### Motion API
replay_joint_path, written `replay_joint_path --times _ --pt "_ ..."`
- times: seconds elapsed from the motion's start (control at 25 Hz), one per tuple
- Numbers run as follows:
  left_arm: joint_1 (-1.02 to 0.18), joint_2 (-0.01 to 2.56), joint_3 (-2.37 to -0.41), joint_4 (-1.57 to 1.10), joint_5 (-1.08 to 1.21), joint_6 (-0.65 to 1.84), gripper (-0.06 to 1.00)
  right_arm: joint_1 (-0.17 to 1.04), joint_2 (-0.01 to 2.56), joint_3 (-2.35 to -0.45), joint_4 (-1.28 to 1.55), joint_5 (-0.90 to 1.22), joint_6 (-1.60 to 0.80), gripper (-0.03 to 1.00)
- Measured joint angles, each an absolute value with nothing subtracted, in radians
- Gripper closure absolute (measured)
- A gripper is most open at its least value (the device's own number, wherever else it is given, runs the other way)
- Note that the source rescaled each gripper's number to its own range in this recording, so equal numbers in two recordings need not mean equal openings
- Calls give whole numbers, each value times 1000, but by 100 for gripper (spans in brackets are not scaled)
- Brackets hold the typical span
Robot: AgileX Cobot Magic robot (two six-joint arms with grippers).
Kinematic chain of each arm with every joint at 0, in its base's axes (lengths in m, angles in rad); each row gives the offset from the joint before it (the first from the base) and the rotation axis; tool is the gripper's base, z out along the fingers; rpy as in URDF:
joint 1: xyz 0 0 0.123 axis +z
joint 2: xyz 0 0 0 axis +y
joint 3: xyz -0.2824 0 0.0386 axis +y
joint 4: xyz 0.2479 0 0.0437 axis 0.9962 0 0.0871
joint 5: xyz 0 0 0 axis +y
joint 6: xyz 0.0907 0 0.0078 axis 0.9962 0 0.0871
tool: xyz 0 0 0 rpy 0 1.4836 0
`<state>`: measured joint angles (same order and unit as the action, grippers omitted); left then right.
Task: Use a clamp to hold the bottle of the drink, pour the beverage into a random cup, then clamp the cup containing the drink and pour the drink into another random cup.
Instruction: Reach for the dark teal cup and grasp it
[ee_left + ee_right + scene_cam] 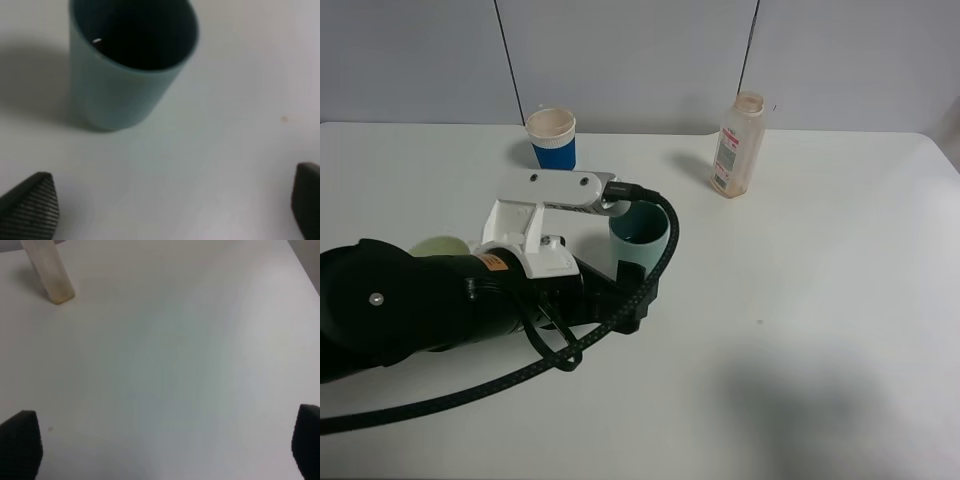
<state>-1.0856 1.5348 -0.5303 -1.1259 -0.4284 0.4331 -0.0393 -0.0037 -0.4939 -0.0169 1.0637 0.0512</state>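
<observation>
1. The left gripper (167, 212) is wide open and holds nothing.
2. The teal cup (125, 65) stands up on the worktop (820, 300), just in front of that gripper and not between its fingers.
3. The right gripper (162, 445) is wide open too and holds nothing.
4. The bottle (738, 145) stands at the back, well apart from the blue cup (552, 138).
</observation>
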Motion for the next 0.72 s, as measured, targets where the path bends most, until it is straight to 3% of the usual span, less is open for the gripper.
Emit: replay_joint_path --times 0.72 --pt "-1217 1707 -542 -1288 -695 388 14 -39 -4 -494 -17 1064 51 -3"
